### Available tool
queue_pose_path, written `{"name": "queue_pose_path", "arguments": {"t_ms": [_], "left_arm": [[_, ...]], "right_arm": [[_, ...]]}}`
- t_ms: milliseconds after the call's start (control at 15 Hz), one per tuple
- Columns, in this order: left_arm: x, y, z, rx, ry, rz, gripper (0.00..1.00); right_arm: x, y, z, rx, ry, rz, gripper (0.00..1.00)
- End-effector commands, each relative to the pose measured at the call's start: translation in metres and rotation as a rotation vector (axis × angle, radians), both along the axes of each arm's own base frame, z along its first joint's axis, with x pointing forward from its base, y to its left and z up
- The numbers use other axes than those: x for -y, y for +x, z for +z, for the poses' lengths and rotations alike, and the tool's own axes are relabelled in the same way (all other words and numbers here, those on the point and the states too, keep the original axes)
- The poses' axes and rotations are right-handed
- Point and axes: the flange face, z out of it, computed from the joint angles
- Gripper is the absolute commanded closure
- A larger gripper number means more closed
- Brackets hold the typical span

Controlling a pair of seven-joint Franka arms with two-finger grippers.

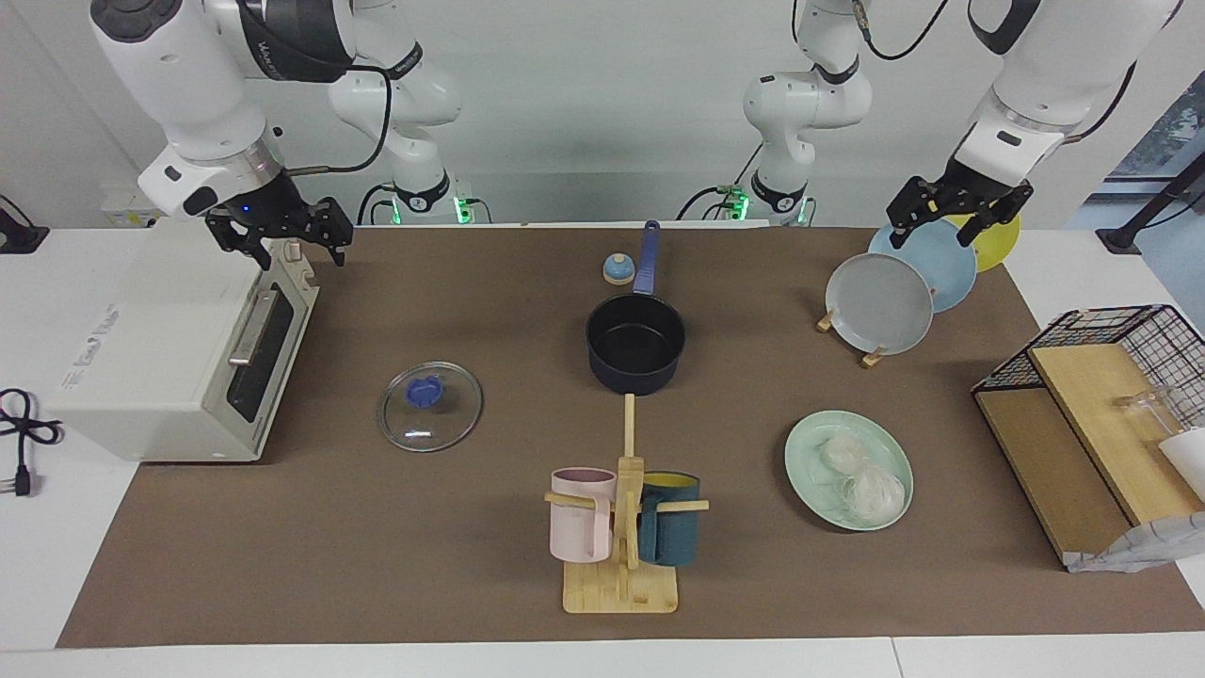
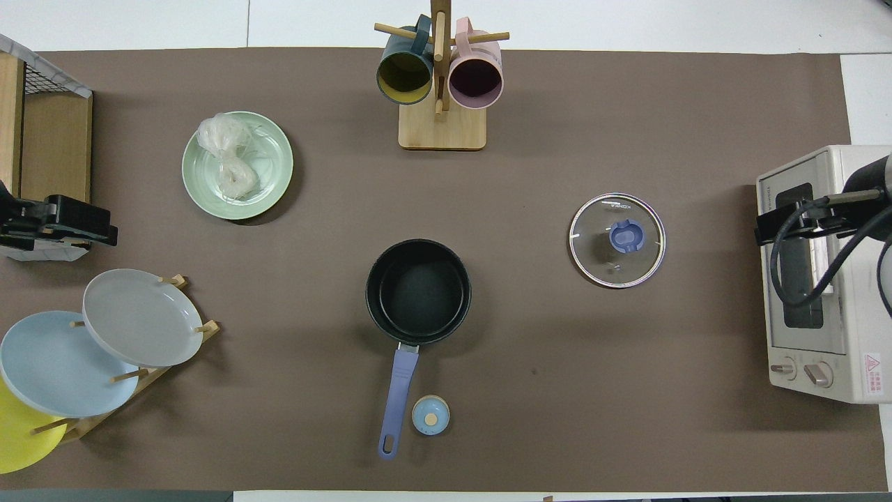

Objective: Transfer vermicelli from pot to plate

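Note:
The vermicelli (image 1: 861,476) (image 2: 226,157), two whitish nests in a clear bag, lies on the mint-green plate (image 1: 800,461) (image 2: 275,167), farther from the robots than the pot and toward the left arm's end. The navy pot (image 1: 635,344) (image 2: 418,291) stands mid-table with a bare black inside and its blue handle pointing toward the robots. My left gripper (image 1: 941,226) (image 2: 70,223) is open and empty, raised over the plate rack. My right gripper (image 1: 287,240) (image 2: 773,226) is open and empty, raised over the toaster oven.
A glass lid (image 1: 430,405) lies between pot and toaster oven (image 1: 179,348). A mug tree (image 1: 626,508) with two mugs stands farther out than the pot. A rack holds a grey plate (image 1: 877,303), a light blue and a yellow one. A small blue knob (image 1: 618,270) sits beside the handle. A wire-and-wood shelf (image 1: 1083,414) stands at the left arm's end.

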Motion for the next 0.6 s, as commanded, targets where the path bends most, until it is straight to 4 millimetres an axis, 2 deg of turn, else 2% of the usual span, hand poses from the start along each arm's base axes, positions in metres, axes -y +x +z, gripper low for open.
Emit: {"name": "queue_pose_path", "arguments": {"t_ms": [0, 133, 467, 533], "left_arm": [[0.002, -0.022, -0.024, -0.032, 0.028, 0.006, 0.0], [0.004, -0.016, -0.021, 0.0, 0.024, 0.005, 0.0], [0.013, 0.007, 0.019, 0.015, 0.019, -0.011, 0.0], [0.013, 0.007, 0.018, 0.011, 0.019, -0.011, 0.0]], "right_arm": [[0.0, 0.003, 0.003, 0.013, 0.004, 0.014, 0.0], [0.0, 0.003, 0.003, 0.013, 0.004, 0.014, 0.0], [0.0, 0.003, 0.002, 0.011, 0.004, 0.014, 0.0], [0.0, 0.003, 0.003, 0.013, 0.004, 0.014, 0.0]]}}
